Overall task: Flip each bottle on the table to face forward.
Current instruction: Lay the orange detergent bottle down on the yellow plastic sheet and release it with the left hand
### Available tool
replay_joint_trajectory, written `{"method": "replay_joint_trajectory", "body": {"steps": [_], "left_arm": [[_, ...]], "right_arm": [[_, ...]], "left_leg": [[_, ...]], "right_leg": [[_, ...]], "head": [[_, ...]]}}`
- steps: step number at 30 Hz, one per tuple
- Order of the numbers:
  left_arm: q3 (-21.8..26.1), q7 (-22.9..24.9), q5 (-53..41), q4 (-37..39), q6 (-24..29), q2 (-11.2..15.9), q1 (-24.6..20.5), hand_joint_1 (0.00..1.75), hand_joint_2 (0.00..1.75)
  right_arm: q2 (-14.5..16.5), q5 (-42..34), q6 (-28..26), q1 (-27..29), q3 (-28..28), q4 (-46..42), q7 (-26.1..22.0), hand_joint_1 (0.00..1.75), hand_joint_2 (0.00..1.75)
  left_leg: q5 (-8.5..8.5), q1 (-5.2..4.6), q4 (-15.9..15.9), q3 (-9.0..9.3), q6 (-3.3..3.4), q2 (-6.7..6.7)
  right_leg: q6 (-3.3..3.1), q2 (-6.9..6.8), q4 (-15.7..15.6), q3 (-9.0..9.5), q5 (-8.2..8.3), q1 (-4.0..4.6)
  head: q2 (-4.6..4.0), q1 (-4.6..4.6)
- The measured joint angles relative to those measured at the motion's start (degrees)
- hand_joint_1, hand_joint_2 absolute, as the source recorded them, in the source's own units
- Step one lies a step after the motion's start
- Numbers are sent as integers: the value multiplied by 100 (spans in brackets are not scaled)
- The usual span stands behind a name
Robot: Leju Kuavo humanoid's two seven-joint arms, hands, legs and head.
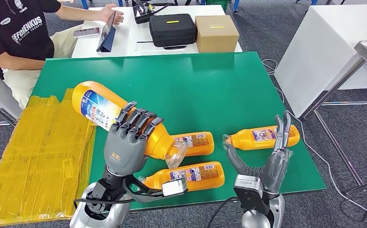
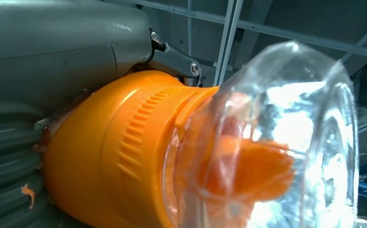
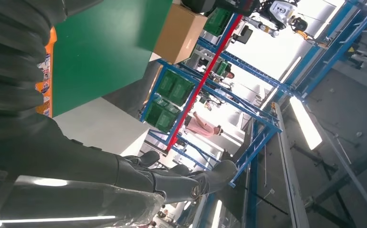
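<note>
Counting from the near edge, four orange bottles were seen on or above the green table (image 1: 210,80). One bottle (image 1: 191,175) lay nearest, by the left wrist. A second (image 1: 198,142) lay just behind it, and a third (image 1: 262,137) lay to the right, beside the right hand (image 1: 272,156), whose fingers were spread with nothing held. The fourth, a large bottle (image 1: 105,111), was gripped by the left hand (image 1: 127,140) and held tilted above the table, clear cap toward the robot. Farther off, one black case (image 1: 172,29) and one box (image 1: 216,32) stood on a white table, where one person (image 1: 20,33) was seated.
</note>
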Motion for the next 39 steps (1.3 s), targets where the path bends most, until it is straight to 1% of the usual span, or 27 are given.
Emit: {"method": "replay_joint_trajectory", "body": {"steps": [1, 2, 3, 4, 5, 6, 7, 8, 9, 10, 12, 13, 15, 20, 26, 35, 39], "left_arm": [[-106, 290, -72, 169, -244, 103, -214, 175, 175], [-290, 801, -155, 495, -611, 254, -551, 175, 175], [-517, 1541, -228, 970, -1032, 429, -945, 175, 175], [-729, 2433, -272, 1527, -1365, 570, -1300, 175, 175], [-875, 3358, -291, 2064, -1528, 673, -1555, 175, 175], [-952, 4186, -305, 2531, -1539, 733, -1729, 175, 175], [-991, 4803, -315, 2925, -1455, 768, -1881, 175, 175], [-1014, 5125, -325, 3272, -1376, 794, -2035, 175, 175], [-1031, 5176, -332, 3569, -1343, 814, -2184, 175, 175], [-1039, 5027, -335, 3831, -1354, 835, -2312, 175, 175], [-1027, 4534, -335, 4263, -1421, 873, -2497, 175, 175], [-1015, 4370, -335, 4447, -1456, 885, -2565, 175, 175], [-980, 4225, -334, 4760, -1493, 901, -2685, 175, 175], [-909, 4175, -335, 5276, -1676, 948, -2922, 175, 175], [-681, 4173, -334, 5622, -1803, 1032, -3025, 175, 175], [-88, 4059, -335, 5891, -1878, 1134, -3015, 175, 175], [391, 4048, -334, 5896, -1844, 1248, -2876, 175, 175]], "right_arm": [[-22, 137, -42, 30, -13, 3, 66, 0, 175], [-53, 258, -96, 80, -41, 10, 99, 0, 175], [-91, 330, -151, 144, -85, 24, 76, 0, 175], [-130, 331, -194, 215, -142, 43, -17, 0, 175], [-156, 284, -226, 290, -201, 64, -125, 0, 175], [-177, 255, -250, 366, -256, 86, -199, 0, 175], [-194, 253, -267, 439, -303, 107, -231, 0, 175], [-207, 267, -277, 501, -337, 126, -225, 0, 175], [-217, 294, -281, 546, -361, 142, -204, 0, 175], [-224, 326, -283, 574, -376, 156, -172, 0, 175], [-235, 388, -284, 609, -391, 171, -85, 0, 175], [-241, 411, -284, 624, -395, 174, -49, 0, 175], [-252, 440, -284, 652, -403, 178, 1, 0, 175], [-310, 406, -284, 697, -409, 186, 87, 0, 175], [-397, 306, -262, 754, -409, 254, 141, 0, 175], [-436, 329, -91, 745, -403, 357, 193, 0, 175], [-440, 390, -1, 709, -341, 439, 247, 0, 175]], "left_leg": [[1, 0, 0, 0, 0, -9], [2, 0, -1, 2, 1, -25], [2, -1, -3, 5, -1, -40], [4, -2, -4, 8, -5, -45], [10, -4, -3, 7, -7, -32], [16, -7, -1, 0, -9, -13], [25, -8, 2, -11, -8, 4], [32, -10, 4, -21, -5, 10], [34, -11, 4, -27, -4, 5], [35, -11, 4, -29, -3, 1], [34, -11, 3, -32, -3, -2], [34, -11, 3, -35, -4, 0], [33, -11, 2, -37, -5, 3], [34, -11, 2, -39, -5, -2], [34, -11, 2, -39, -5, -2], [34, -11, 1, -43, -5, -3], [34, -11, 0, -43, -5, 0]], "right_leg": [[-4, -12, -1, -14, -4, -2], [-10, -30, -1, -21, -10, -3], [-18, -46, 1, 1, -14, -5], [-25, -53, 7, 23, -12, -5], [-27, -41, 15, 32, -3, -5], [-26, -21, 23, 30, 9, -5], [-24, -4, 29, 15, 19, -5], [-18, 3, 32, 3, 23, -6], [-16, 0, 33, -1, 22, -7], [-16, -5, 33, -1, 20, -7], [-16, -8, 34, -2, 18, -7], [-16, -6, 34, -5, 18, -6], [-17, -5, 34, -10, 17, -6], [-17, -8, 34, -10, 17, -6], [-17, -7, 35, -9, 17, -7], [-17, -7, 36, -10, 17, -6], [-17, -6, 37, -12, 17, -6]], "head": [[0, 2], [0, 3], [0, 5], [1, 5], [1, 2], [1, 1], [1, -2], [1, -1], [1, 1], [1, 1], [1, 1], [1, 0], [1, -1], [1, 1], [0, 1], [1, 2], [0, 1]]}}
